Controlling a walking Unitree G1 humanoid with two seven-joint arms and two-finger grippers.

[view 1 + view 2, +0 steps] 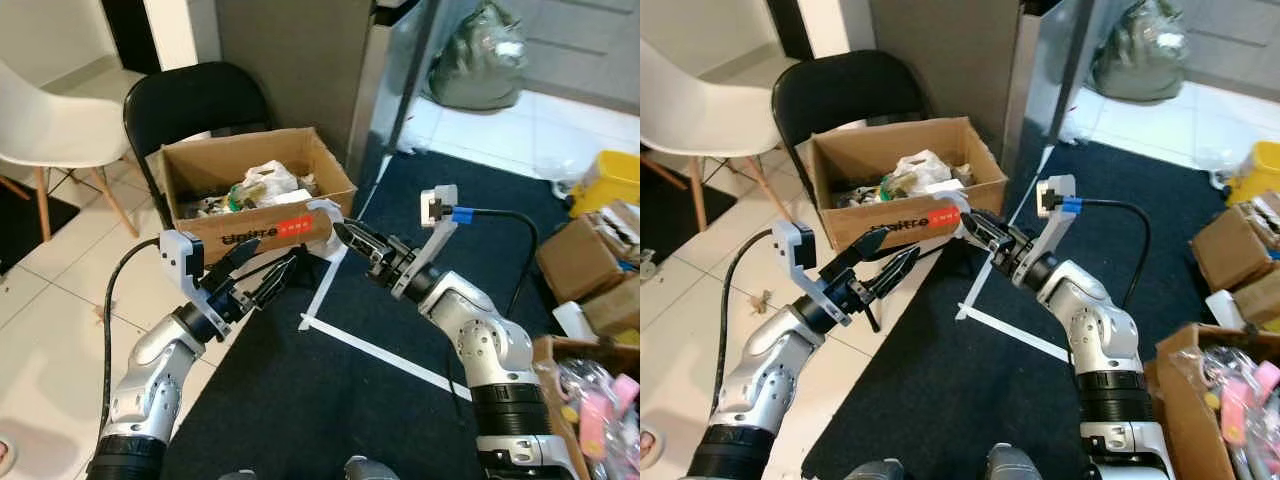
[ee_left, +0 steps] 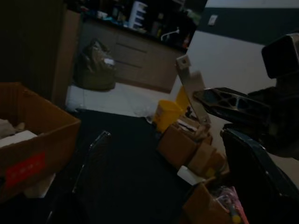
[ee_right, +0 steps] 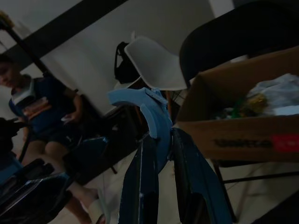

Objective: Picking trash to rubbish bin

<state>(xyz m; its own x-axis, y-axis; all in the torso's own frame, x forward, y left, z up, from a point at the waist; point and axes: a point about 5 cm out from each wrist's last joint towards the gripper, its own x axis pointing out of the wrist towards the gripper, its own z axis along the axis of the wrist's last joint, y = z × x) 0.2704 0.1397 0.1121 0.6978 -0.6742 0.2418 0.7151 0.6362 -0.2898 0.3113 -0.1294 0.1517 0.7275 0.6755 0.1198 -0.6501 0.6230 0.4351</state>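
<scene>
Beside the brown cardboard box (image 1: 262, 196) on the black folding chair (image 1: 196, 104), a curved white scrap (image 1: 324, 211) sits pinched
Right gripper (image 1: 342, 229) is clamped on that scrap at the box's front corner; left gripper (image 1: 262, 270) hangs just below the box front, fingers apart

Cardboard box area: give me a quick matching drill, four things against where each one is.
Things:
1. cardboard box
2. white scrap
3. dark bag
4. yellow bucket

Places:
A. in the right gripper, by the box's front corner
B. far right, at the rug's edge
C. on the black chair
D. on the tiled floor, top of the eye views

Pairs: 1-C, 2-A, 3-D, 4-B
</scene>
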